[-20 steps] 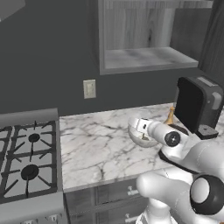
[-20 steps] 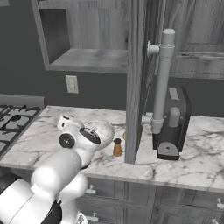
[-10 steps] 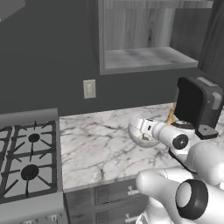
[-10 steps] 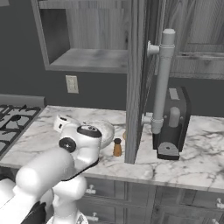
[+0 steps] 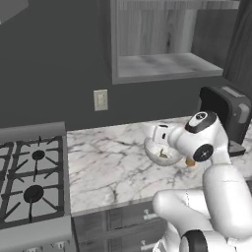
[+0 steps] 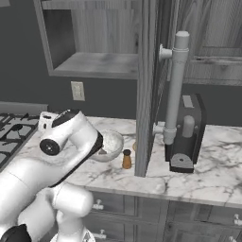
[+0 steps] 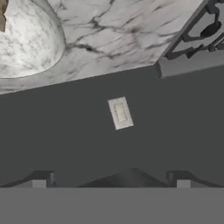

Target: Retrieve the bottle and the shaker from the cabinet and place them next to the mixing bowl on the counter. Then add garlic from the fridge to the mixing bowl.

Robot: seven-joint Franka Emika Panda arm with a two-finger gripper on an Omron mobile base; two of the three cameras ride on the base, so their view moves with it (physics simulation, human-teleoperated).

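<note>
Garlic lay as a small pale tan lump inside the mixing bowl, which stood on the white marble counter near the back wall. The shaker stood upright on the counter just beside the bowl, on the side toward the black coffee machine. An orange-tan object showed past the robot's forearm in the left base view; whether it was the bottle or the shaker could not be told. The cabinet niche above held nothing visible.

The gripper was over the back of the counter, its jaws spread wide apart with nothing between them, the camera facing the dark wall and a wall outlet. The bowl rim and a gas stove lay at the edges of that view.

Handling assessment: the garlic was probably light, firm and irregular, best pinched across its widest part with modest force. The shaker, a rigid short cylinder, was likely light and tip-prone; a grip around mid-body below the dark cap would suit it. The bowl looked like grey-veined marble, hence probably smooth and hard; contact with its rim should be avoided.
</note>
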